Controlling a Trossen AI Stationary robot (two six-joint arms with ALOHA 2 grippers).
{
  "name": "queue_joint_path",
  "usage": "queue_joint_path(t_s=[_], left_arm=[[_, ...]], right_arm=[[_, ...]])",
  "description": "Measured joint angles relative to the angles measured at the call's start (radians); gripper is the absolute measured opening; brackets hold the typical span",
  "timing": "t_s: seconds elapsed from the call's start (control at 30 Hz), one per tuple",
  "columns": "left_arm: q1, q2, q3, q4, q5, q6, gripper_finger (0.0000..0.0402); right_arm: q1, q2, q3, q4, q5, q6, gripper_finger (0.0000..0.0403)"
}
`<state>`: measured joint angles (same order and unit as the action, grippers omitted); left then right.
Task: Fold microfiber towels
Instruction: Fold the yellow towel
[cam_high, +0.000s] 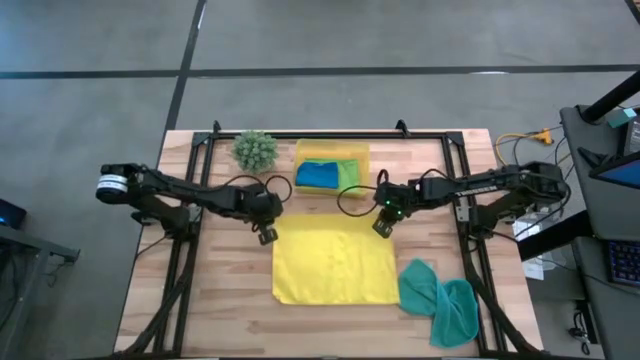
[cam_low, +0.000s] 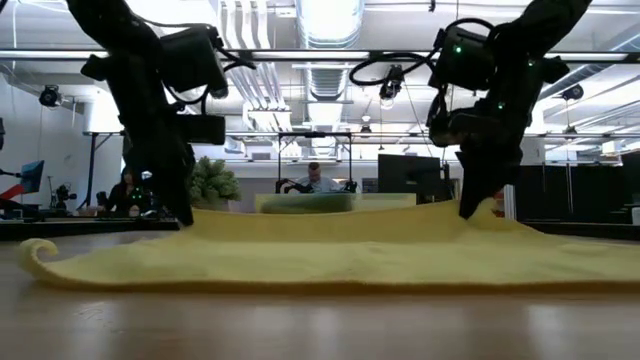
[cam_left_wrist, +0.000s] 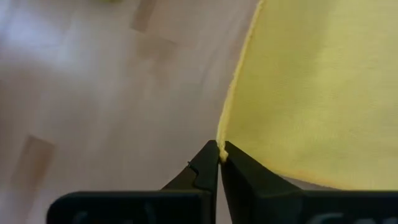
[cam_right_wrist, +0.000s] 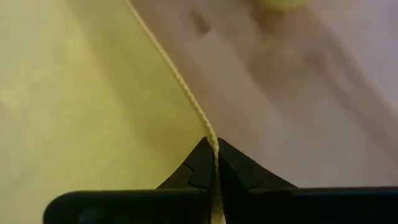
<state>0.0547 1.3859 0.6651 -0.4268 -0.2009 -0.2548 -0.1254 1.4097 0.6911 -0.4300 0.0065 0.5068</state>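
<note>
At the middle of the worktop (cam_high: 210, 310) the yellow towel (cam_high: 335, 265) lay spread flat. I had the left end effector (cam_high: 266, 236) clamped on its far left corner and the right end effector (cam_high: 381, 228) clamped on its far right corner, both edges pinched thin between closed fingers. The teal towel (cam_high: 440, 300) sat crumpled just beside the yellow one's near right corner. To fold well, I judged both arms should lift evenly, carry the far edge toward the near edge, and keep the cloth taut so the corners matched.
</note>
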Motion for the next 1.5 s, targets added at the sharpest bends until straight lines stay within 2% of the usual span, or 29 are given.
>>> queue_joint_path(t_s=[0.13, 0.27, 0.47, 0.57, 0.8, 0.9, 1.0, 1.13, 1.27, 1.37, 1.5], left_arm=[[0.006, -0.001, 0.002, 0.0, -0.084, -0.001, 0.0031], [0.026, -0.037, 0.001, -0.001, -0.153, -0.001, 0.0073], [0.067, -0.087, 0.001, -0.012, -0.156, 0.002, 0.014], [0.081, -0.125, 0.01, -0.032, -0.036, -0.001, 0.0158], [0.043, -0.254, 0.011, -0.023, 0.406, -0.002, 0.0162], [-0.033, -0.302, 0.011, -0.015, 0.482, -0.001, 0.0162], [-0.147, -0.333, 0.009, 0.022, 0.47, 0.0, 0.0162], [-0.332, -0.319, 0.009, 0.096, 0.343, 0.006, 0.0162], [-0.487, -0.243, 0.032, 0.113, 0.218, 0.04, 0.0162], [-0.554, -0.164, 0.068, 0.104, 0.148, 0.059, 0.0162], [-0.587, -0.04, 0.122, 0.107, 0.14, 0.055, 0.0162]], right_arm=[[-0.004, -0.019, 0.006, 0.003, 0.077, 0.006, 0.0017], [-0.029, -0.076, 0.007, 0.0, 0.096, 0.009, 0.0049], [-0.07, -0.167, 0.007, -0.021, 0.101, 0.008, 0.0113], [-0.068, -0.228, 0.007, -0.023, 0.087, -0.032, 0.0136], [0.024, -0.372, 0.007, -0.014, -0.07, -0.044, 0.0155], [0.096, -0.408, 0.007, -0.015, -0.07, -0.009, 0.0152], [0.166, -0.416, 0.007, -0.012, -0.034, 0.037, 0.0146], [0.247, -0.395, 0.007, -0.012, 0.023, 0.105, 0.0136], [0.313, -0.361, 0.007, -0.005, 0.076, 0.157, 0.0133], [0.355, -0.331, 0.007, -0.002, 0.1, 0.193, 0.0134], [0.401, -0.293, 0.006, 0.012, 0.101, 0.223, 0.0133]])
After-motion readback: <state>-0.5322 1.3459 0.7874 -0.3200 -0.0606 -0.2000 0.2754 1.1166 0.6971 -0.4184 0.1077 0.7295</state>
